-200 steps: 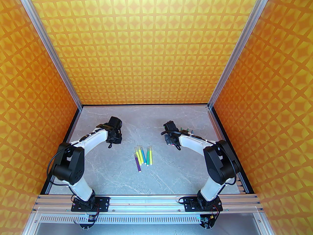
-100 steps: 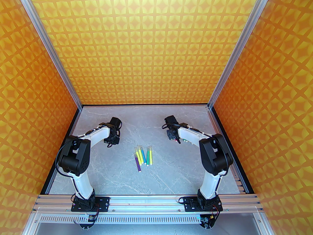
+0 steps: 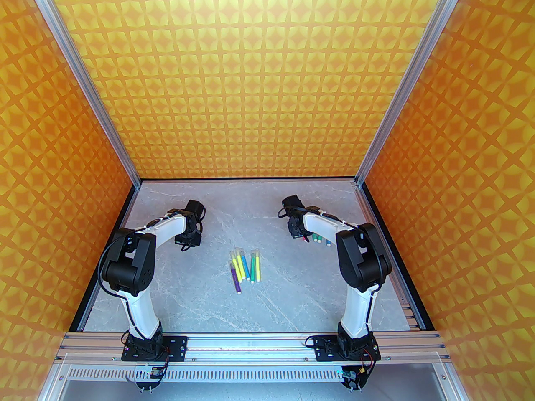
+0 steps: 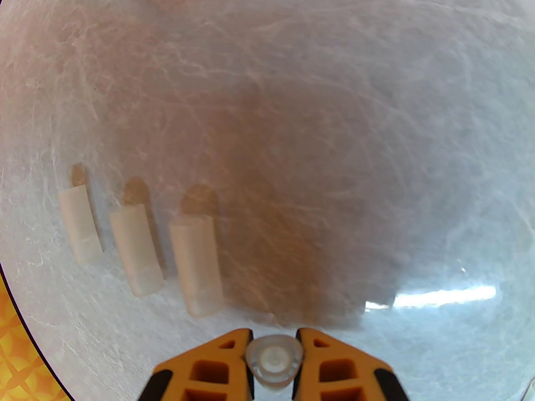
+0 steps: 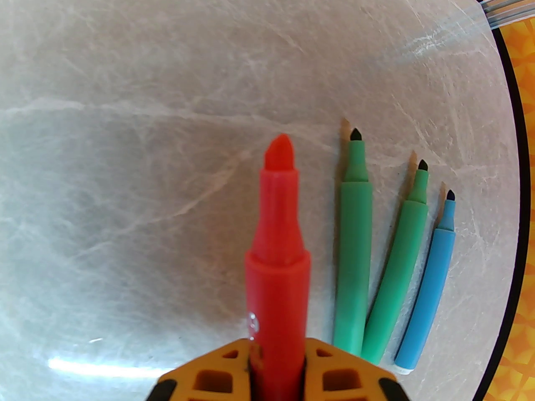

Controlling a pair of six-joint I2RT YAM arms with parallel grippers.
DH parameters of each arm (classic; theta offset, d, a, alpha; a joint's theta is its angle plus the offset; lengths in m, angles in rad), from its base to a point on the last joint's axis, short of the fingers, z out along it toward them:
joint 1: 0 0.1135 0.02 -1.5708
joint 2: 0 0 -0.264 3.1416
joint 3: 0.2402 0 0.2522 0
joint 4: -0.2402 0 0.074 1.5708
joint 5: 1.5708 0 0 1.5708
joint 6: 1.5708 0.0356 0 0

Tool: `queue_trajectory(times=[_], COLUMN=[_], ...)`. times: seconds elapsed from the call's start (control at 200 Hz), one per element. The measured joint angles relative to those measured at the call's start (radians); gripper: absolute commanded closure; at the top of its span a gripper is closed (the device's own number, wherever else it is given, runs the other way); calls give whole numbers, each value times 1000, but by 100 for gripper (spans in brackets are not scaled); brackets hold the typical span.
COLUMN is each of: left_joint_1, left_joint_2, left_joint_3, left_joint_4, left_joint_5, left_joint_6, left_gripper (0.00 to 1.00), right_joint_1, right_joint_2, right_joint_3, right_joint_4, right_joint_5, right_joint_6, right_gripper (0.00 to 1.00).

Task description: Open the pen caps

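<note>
Pen caps lie sorted left of the capped pens; we pinch another cap in the left gripper and the bared red pen in the right gripper, keeping parts apart.

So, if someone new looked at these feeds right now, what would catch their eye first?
Probably the uncapped red pen clamped in the right hand, looming in its wrist view, with two green pens and a blue pen lying bare-tipped beside it. Then the clear cap pinched in the left hand, near three loose caps on the table. From above, a bright cluster of capped pens lies mid-table.
</note>
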Motion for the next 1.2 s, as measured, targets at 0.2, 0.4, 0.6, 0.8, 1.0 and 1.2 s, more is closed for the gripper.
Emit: queue_trajectory(times=[0.2,0.4,0.6,0.8,1.0,1.2], left_joint_1=[1,1,1,1,1,1], left_joint_2=[1,1,1,2,2,7], left_joint_3=[4,5,6,6,6,6], left_joint_4=[0,0,0,0,0,0], left_joint_5=[0,0,0,0,0,0], left_joint_6=[10,11,14,15,17,18], left_gripper=[91,81,80,78,76,75], right_joint_1=[-6,-25,-38,-40,-40,-43], right_joint_2=[29,35,35,35,38,47], right_joint_3=[14,28,29,29,29,30], right_joint_4=[-27,-35,-36,-36,-37,-43], right_joint_5=[8,7,-3,-13,-24,-36], right_joint_6=[-4,-4,-11,-13,-18,-19], right_gripper=[96,93,91,89,87,83])
